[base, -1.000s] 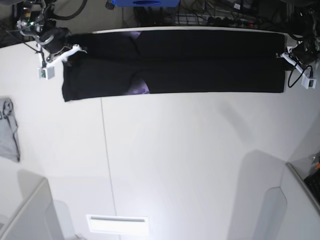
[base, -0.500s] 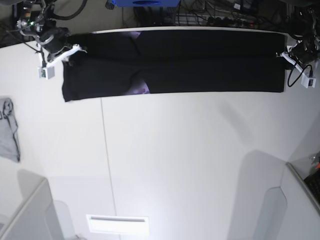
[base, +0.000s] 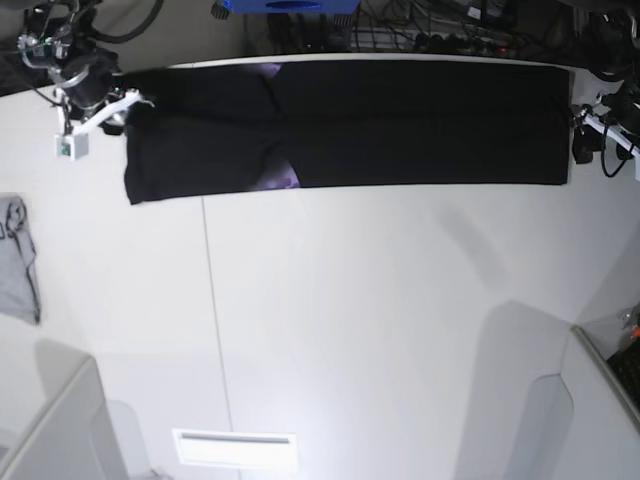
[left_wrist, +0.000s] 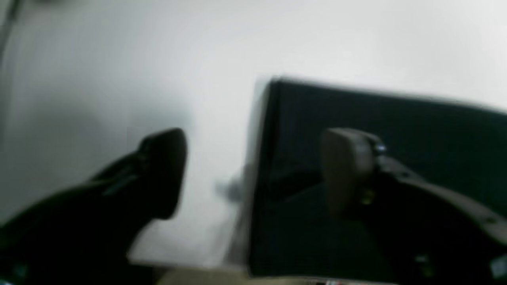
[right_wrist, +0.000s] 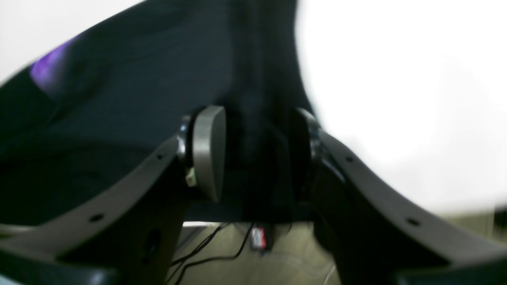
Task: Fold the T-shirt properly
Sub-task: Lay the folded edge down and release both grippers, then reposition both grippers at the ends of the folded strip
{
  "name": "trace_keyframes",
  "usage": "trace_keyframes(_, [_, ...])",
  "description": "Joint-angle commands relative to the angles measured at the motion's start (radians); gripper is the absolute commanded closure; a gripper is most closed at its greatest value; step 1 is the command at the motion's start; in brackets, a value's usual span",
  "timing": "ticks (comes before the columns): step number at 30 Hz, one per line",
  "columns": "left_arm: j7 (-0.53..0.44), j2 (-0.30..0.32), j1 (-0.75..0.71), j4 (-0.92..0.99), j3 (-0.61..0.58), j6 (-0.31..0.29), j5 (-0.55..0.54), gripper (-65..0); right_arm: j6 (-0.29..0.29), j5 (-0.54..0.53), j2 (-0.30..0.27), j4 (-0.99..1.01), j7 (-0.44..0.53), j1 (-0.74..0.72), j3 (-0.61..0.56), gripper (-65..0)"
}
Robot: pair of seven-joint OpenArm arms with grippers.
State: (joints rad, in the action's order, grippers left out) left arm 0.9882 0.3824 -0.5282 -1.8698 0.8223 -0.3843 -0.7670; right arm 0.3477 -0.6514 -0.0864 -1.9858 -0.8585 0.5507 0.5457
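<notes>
Base view: the whole white counter point(base: 350, 320) is seen from overhead, at a distance. Left wrist view: taken close behind the left tool point(left_wrist: 253, 170), blurred, one end of the T-shirt point(left_wrist: 376, 111) shared with base. Right wrist view: set close behind the right tool point(right_wrist: 257, 154), the T-shirt's opposite end shared.

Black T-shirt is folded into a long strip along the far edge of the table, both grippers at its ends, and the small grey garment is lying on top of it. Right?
Not quite. The T-shirt is a long strip along the far edge of the table, with the left gripper and right gripper at its ends. But the grey garment lies apart from it, at the table's edge on the right arm's side, as the base view shows.
</notes>
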Motion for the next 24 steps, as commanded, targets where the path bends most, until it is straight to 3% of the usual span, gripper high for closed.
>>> trace_keyframes(1, [-0.004,0.003,-0.010,-0.020,0.002,-0.002,0.002,-33.6,0.024,-0.008,-0.008,-0.019,0.012,-0.002,0.006,-23.3])
trace_keyframes(4, [-0.007,-0.010,-0.007,0.008,-0.045,-0.002,0.008,0.0,0.061,-0.008,-0.008,-0.013,0.012,-0.017,-0.002,-9.0])
trace_keyframes(5, [-0.009,-0.010,-0.005,0.025,-0.062,0.000,0.008,0.0,0.063,-0.006,-0.008,-0.011,0.009,-0.024,-0.002,-1.8])
trace_keyframes(6, [-0.009,-0.010,0.003,0.048,-0.079,0.005,0.008,0.0,0.063,-0.005,-0.008,-0.010,0.008,-0.033,-0.002,0.0])
trace_keyframes(14, [-0.010,-0.010,0.075,0.263,-0.153,0.006,0.014,0.0,0.067,-0.003,-0.014,0.148,0.006,-0.093,-0.006,0.0])
trace_keyframes(24, [-0.010,-0.075,0.194,0.306,-0.219,0.000,0.307,0.0,0.064,0.002,-0.054,0.406,0.035,-0.218,-0.011,0.0])
